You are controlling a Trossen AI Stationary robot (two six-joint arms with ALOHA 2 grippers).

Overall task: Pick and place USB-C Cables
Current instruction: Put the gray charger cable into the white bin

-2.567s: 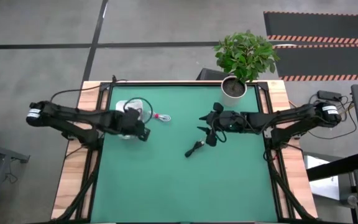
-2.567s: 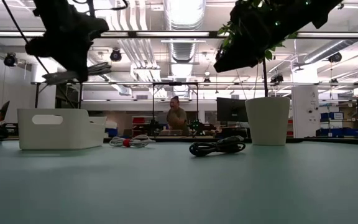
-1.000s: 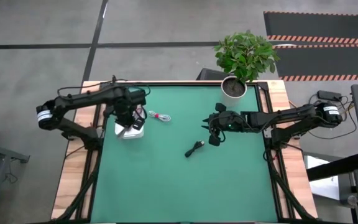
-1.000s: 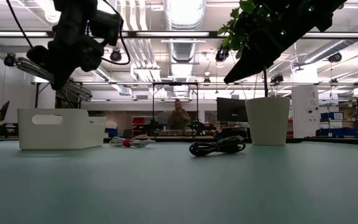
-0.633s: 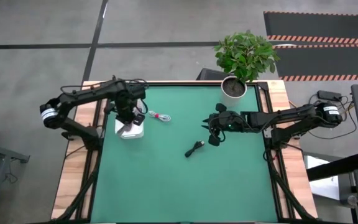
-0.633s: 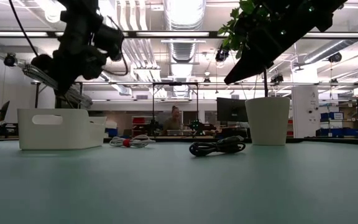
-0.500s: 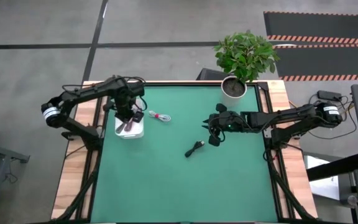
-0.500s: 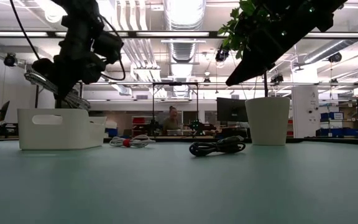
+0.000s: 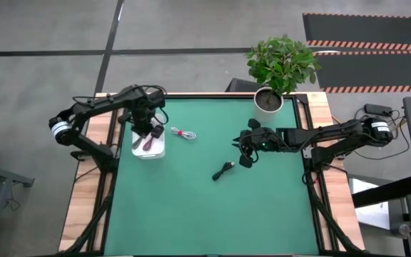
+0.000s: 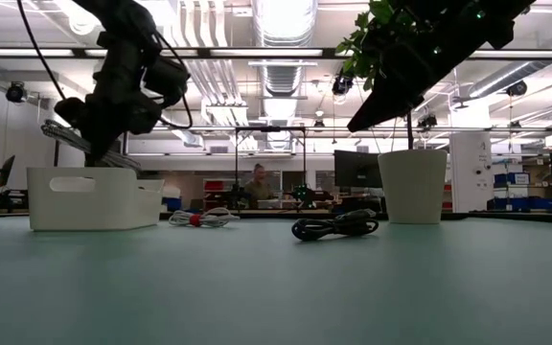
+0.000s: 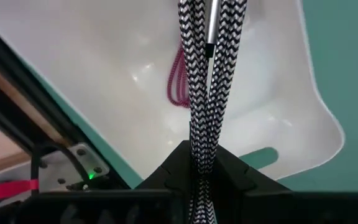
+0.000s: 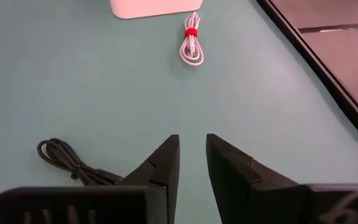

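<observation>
Since the earlier frames the left arm has stayed over the white tray point(image 9: 148, 148), and its gripper point(image 9: 147, 133) has come lower, now hanging just above the tray's rim in the low view. Its fingers point(image 11: 166, 174) are clamped on the grey cable point(image 11: 205, 74), a braided black-and-white bundle that runs straight out from between the fingertips and dangles over the tray's open inside. The red cable point(image 11: 179, 78) already lies on the tray floor, behind the hanging bundle in the left wrist view and apart from it.

The right gripper point(image 9: 242, 148) has hardly moved; it hovers above the counter point(image 9: 212, 207) near the middle, its fingers point(image 12: 163, 165) slightly parted and holding nothing. The black cable point(image 9: 224, 170) lies on the counter just beside and in front of that gripper, not touching it. The white cable with a red tie point(image 9: 184, 133) lies flat on the counter just beside the tray, on the side toward the centre, and clear of both grippers.

The tray sits close to the counter's left edge and far corner, with the wooden border right beside it. The potted plant point(image 9: 277, 68) stands at the far edge, near the right arm. The near half of the green surface carries nothing, so there is wide room there. A person point(image 10: 257, 180) shows far back in the room.
</observation>
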